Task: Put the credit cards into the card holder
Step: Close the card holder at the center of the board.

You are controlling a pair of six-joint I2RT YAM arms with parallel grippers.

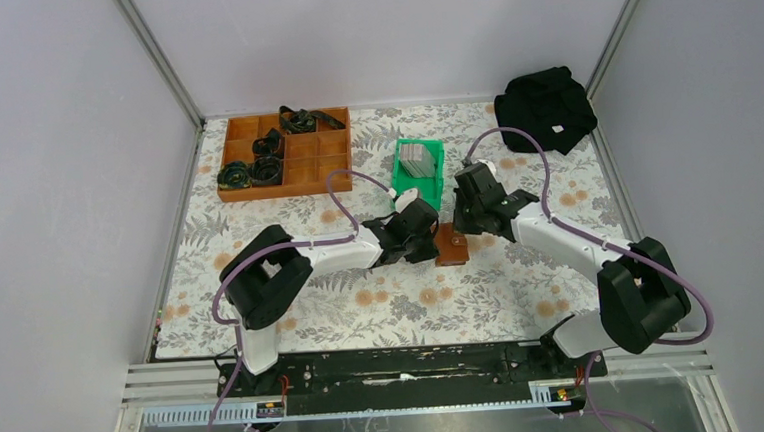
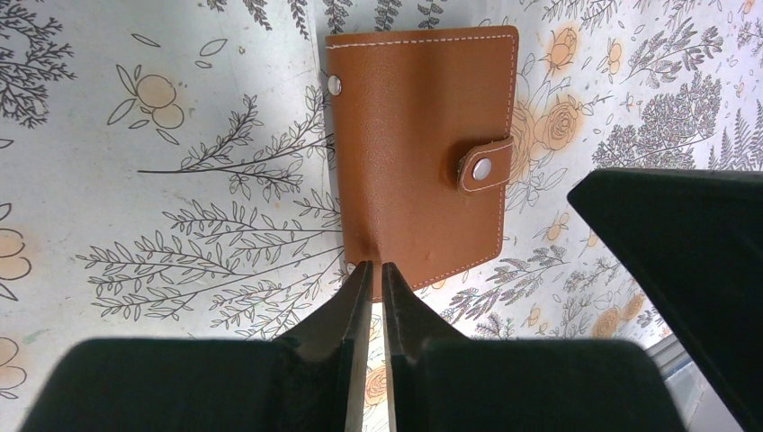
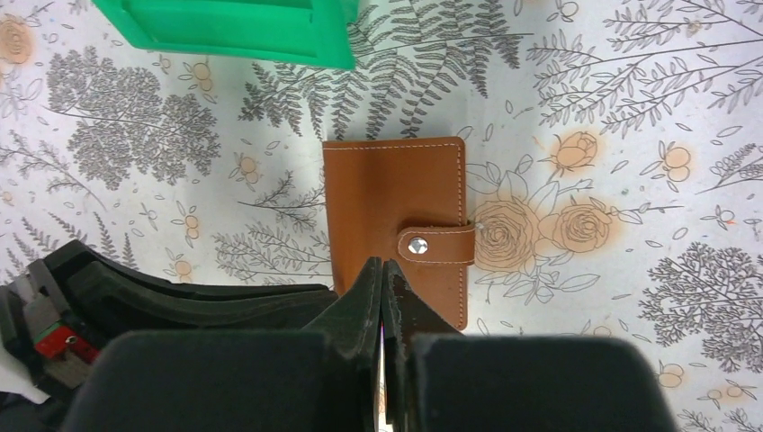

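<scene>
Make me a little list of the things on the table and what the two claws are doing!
goal spot: brown leather folding card holder, flat on the flowery table cover, snap tab fastened
to pack: grey stack of cards, inside the green plastic bin
left claw: almost closed, tips at the holder's edge, grip unclear
right claw: shut, tips over the holder
also there: brown wooden compartment tray, black cloth

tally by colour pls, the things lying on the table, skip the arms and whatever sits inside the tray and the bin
brown: 2, the wooden compartment tray and the card holder
green: 1, the small bin
black: 1, the cloth bundle
total: 4
</scene>
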